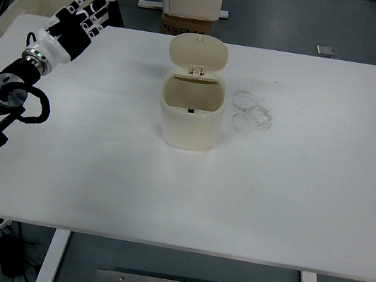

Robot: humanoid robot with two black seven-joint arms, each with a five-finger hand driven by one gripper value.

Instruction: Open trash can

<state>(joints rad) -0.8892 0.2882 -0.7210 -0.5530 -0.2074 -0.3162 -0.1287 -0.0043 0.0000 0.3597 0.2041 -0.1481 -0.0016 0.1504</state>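
Observation:
A small cream trash can (190,116) stands upright near the middle of the white table (293,200). Its lid (199,53) is swung up and back on the hinge, and the inside shows empty. My left hand (78,20) is over the table's far left corner, well left of the can and apart from it. Its fingers (94,8) are stretched out and hold nothing. The left arm comes in along the left edge. The right arm does not show.
Faint ring marks (251,112) are on the table just right of the can. A cream chair (23,4) stands behind the left corner. A white stand and a cardboard box (187,25) are behind the table's far edge.

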